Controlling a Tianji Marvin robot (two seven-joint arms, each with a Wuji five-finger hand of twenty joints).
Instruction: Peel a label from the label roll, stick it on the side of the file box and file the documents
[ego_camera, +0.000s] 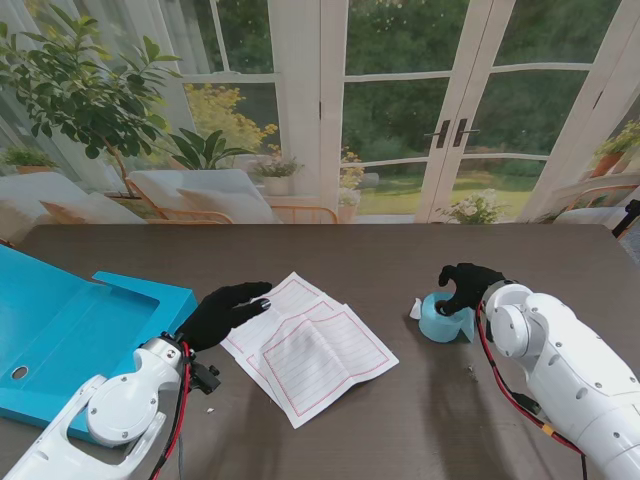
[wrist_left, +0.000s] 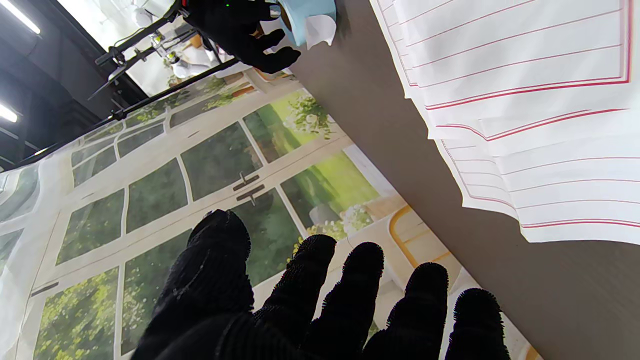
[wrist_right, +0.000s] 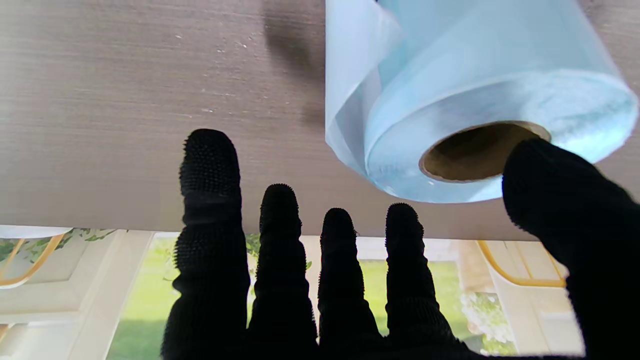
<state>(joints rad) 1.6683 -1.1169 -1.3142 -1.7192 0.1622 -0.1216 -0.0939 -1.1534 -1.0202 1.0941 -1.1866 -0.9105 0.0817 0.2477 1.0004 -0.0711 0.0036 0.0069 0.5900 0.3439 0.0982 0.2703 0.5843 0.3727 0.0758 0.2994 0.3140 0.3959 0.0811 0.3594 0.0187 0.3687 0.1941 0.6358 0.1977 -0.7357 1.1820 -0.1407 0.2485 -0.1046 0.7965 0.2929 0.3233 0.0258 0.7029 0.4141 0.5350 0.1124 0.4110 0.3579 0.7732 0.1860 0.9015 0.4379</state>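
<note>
File box (ego_camera: 60, 330) cut off at left edge; label roll (ego_camera: 445, 318) half hidden.

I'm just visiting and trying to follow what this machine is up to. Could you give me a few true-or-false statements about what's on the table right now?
1. The label roll sits by the right hand. True.
2. The documents are already inside the file box. False: they lie spread on the table, beside the box.
3. The left hand grips a sheet tightly. False: its fingers are stretched out at the papers' edge, holding nothing.
4. The file box is on the robot's left. True.
5. The label roll is red. False: it is light blue.
</note>
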